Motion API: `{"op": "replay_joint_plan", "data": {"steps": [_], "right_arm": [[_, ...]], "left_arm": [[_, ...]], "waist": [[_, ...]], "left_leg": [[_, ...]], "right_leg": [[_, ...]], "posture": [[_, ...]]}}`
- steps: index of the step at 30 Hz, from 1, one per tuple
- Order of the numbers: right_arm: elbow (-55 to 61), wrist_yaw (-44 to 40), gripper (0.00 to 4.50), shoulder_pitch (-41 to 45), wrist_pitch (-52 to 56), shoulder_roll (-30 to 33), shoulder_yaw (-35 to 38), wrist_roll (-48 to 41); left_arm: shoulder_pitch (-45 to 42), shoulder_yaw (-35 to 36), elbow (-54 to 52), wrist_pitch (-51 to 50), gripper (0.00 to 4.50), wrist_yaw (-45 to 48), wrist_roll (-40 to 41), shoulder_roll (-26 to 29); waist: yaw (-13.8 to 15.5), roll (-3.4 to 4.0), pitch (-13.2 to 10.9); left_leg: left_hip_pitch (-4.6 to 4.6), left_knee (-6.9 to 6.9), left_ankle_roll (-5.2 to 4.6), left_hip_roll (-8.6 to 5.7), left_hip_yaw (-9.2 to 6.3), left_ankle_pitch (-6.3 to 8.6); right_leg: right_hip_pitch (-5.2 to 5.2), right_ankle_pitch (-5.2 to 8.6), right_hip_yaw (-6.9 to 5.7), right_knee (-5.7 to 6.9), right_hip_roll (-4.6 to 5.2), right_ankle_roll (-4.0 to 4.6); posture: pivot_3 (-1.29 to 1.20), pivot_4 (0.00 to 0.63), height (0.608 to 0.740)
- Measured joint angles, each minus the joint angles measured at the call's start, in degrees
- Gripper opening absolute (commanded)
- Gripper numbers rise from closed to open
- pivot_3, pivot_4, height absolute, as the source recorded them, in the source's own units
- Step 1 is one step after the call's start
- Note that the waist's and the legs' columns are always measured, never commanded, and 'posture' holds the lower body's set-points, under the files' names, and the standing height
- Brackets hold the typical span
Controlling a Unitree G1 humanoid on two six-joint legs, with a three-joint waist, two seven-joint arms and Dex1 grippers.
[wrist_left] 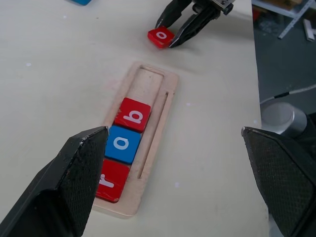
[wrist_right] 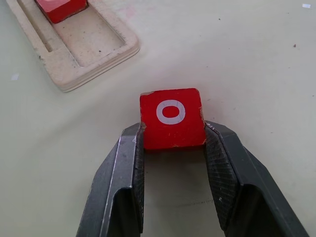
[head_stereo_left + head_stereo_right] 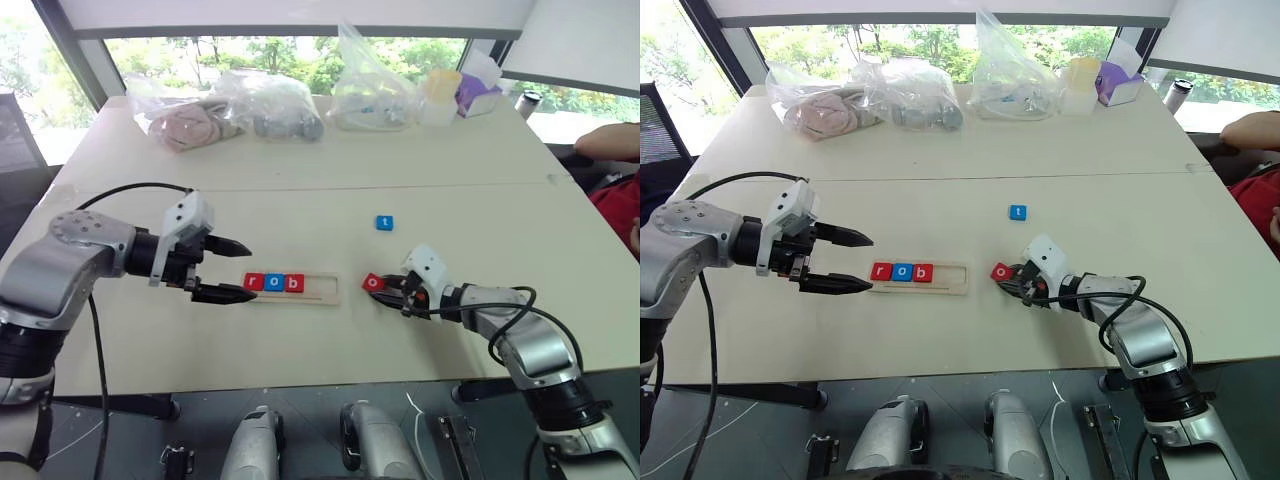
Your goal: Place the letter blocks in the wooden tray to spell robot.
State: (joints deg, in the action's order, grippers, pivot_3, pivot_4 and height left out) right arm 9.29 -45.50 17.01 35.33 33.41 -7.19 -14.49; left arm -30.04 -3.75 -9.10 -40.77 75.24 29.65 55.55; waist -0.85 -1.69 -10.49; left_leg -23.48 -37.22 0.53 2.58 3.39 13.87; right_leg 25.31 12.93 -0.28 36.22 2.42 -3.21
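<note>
The wooden tray lies mid-table with three letter blocks at its left end: a red r, a blue o and a red b. Its right part is bare. My right gripper is shut on the red o block, which is held just off the table just right of the tray. The blue t block lies alone farther back. My left gripper hangs open at the tray's left end, its fingers spread wide above it.
Clear plastic bags of items, a yellow container and a purple box line the table's far edge. A person's arm in a red sleeve is at the right edge.
</note>
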Motion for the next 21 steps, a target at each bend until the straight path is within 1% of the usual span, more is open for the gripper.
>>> {"op": "replay_joint_plan", "data": {"steps": [3, 6, 8, 9, 11, 15, 21], "right_arm": [[0.75, -1.01, 1.12, 6.13, 1.31, -1.15, -1.57, -0.47], [0.86, -3.85, 1.12, 14.02, 1.85, -1.70, -5.40, -0.34], [-0.23, -4.71, 1.12, 16.95, 1.80, -2.62, -7.78, 0.57], [-1.97, -4.91, 1.12, 18.52, 1.82, -4.04, -9.74, 1.46], [-4.36, -5.46, 1.12, 19.97, 1.74, -5.84, -12.81, 2.54], [-6.81, -8.67, 1.12, 20.57, 0.56, -5.22, -17.22, 4.69], [-7.37, -12.55, 1.12, 20.63, -0.94, -4.82, -19.44, 6.00]], "left_arm": [[0.25, -0.03, 0.58, 0.96, 4.50, 0.11, -1.06, 0.26], [1.31, -0.73, 1.93, 3.23, 4.50, 0.20, -3.83, 1.60], [2.41, -1.08, 2.68, 4.16, 4.50, 0.02, -4.99, 1.96], [3.14, -1.12, 2.98, 4.17, 4.50, -0.32, -5.36, 1.91], [4.01, -1.06, 2.77, 4.08, 4.50, -0.70, -5.32, 1.77], [7.22, 0.67, 0.06, 3.52, 4.50, -2.08, -4.73, 1.85], [10.08, 3.08, -2.06, 2.28, 4.50, -4.44, -3.89, 1.85]], "waist": [[-0.21, 0.00, 0.00], [-0.12, 0.01, 0.00], [0.11, -0.01, 0.00], [0.17, -0.01, 0.01], [0.24, -0.01, 0.00], [0.12, -0.01, 0.00], [0.18, -0.01, 0.00]], "left_leg": [[0.01, 0.00, 0.00, 0.03, -0.01, 0.00], [0.03, 0.02, 0.00, 0.09, -0.03, 0.00], [0.02, 0.05, 0.00, 0.10, -0.03, 0.00], [-0.01, 0.05, 0.00, 0.10, -0.02, 0.00], [-0.05, 0.02, 0.00, 0.09, 0.00, 0.00], [-0.07, -0.05, 0.00, 0.01, 0.14, 0.00], [-0.03, -0.09, 0.00, 0.01, 0.11, 0.00]], "right_leg": [[0.02, -0.02, 0.00, 0.04, -0.05, 0.02], [0.04, -0.02, -0.01, 0.05, -0.12, 0.04], [0.04, -0.01, -0.02, 0.05, -0.11, 0.04], [0.05, -0.01, -0.01, 0.04, -0.11, 0.04], [0.06, -0.02, -0.01, 0.04, -0.06, 0.04], [0.05, -0.01, 0.03, 0.01, 0.15, 0.01], [0.05, -0.02, 0.02, 0.09, 0.09, 0.01]], "posture": [[0.00, 0.150, 0.740], [0.00, 0.150, 0.740], [0.00, 0.150, 0.740], [0.00, 0.150, 0.740], [0.00, 0.150, 0.740], [0.00, 0.150, 0.740], [0.00, 0.150, 0.740]]}}
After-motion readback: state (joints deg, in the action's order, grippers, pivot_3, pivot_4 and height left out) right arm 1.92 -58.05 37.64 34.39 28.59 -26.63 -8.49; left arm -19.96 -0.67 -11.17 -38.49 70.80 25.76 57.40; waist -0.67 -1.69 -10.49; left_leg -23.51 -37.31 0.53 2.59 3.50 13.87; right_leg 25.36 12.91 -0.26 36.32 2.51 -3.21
